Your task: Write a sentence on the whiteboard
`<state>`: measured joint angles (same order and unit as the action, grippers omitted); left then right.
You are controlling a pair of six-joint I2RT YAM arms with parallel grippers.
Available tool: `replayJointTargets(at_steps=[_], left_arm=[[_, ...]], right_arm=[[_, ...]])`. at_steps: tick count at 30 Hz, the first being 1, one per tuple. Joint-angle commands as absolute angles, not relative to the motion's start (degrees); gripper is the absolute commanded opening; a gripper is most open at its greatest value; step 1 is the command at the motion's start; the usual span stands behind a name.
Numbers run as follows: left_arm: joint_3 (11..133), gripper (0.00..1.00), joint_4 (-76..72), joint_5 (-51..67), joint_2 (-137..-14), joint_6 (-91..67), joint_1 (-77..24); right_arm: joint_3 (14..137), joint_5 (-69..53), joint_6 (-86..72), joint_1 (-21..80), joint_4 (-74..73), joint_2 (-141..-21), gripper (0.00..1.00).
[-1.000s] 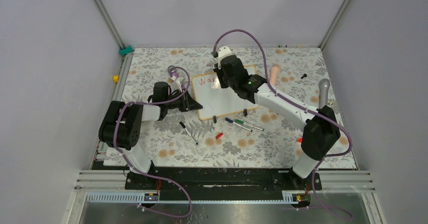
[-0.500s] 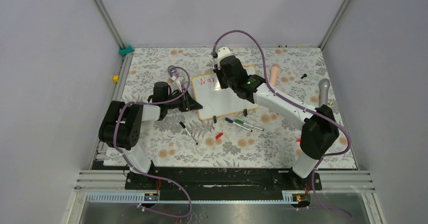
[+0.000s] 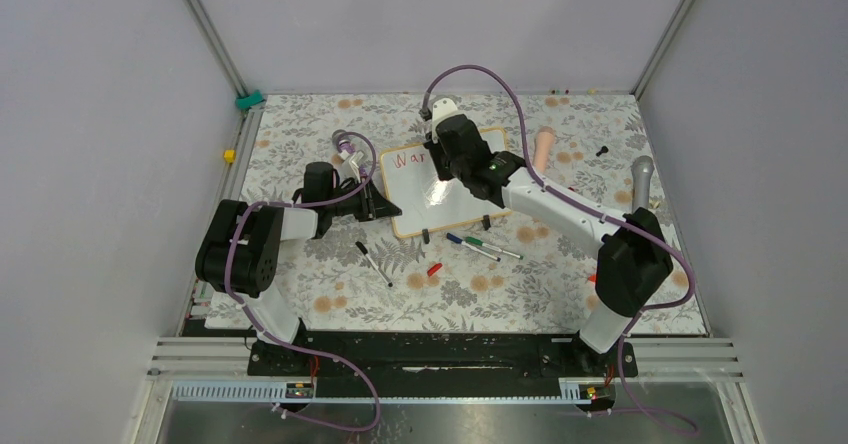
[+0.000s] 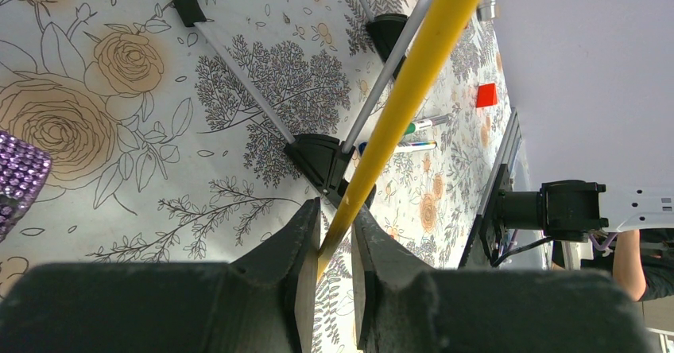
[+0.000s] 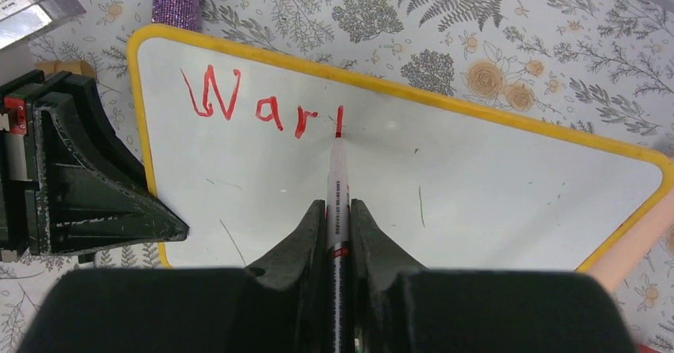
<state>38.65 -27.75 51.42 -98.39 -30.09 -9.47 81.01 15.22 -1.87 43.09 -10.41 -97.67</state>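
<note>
The whiteboard [image 3: 455, 207], white with a light-wood frame, lies at the middle of the table. The sentence [image 5: 238, 102] reads "War" in red, followed by one upright stroke; it also shows in the top view [image 3: 404, 159]. My right gripper [image 5: 338, 207] is shut on a red marker [image 5: 337, 174], whose tip touches the board at the foot of that stroke. My left gripper [image 4: 337, 227] is shut on the board's frame [image 4: 413, 75] at its left edge, beside a black clip foot [image 4: 318, 156]. In the top view the left gripper [image 3: 373, 204] sits at the board's left side.
Loose markers lie in front of the board: a black one [image 3: 373, 262], a blue one [image 3: 468, 246] and a green one [image 3: 493, 248]. A red cap [image 3: 434, 269] lies nearby. A purple glitter handle [image 3: 344, 146], a pink object [image 3: 543, 146] and a grey cylinder [image 3: 641, 179] lie around the board.
My right gripper has shifted a little down the board, and the red writing has grown by a stroke. The left arm has not moved.
</note>
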Motion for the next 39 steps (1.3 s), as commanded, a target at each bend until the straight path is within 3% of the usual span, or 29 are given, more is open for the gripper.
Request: replayJointTargets(at_steps=[1, 39], left_arm=[[38.9, 0.00, -28.6, 48.7, -98.3, -30.2, -9.2], [38.8, 0.01, -28.5, 48.6, -98.3, -30.2, -9.2]], right_arm=[[79.6, 14.5, -2.8, 42.6, -10.5, -96.2, 0.00], [85.0, 16.0, -0.6, 41.6, -11.6, -98.5, 0.00]])
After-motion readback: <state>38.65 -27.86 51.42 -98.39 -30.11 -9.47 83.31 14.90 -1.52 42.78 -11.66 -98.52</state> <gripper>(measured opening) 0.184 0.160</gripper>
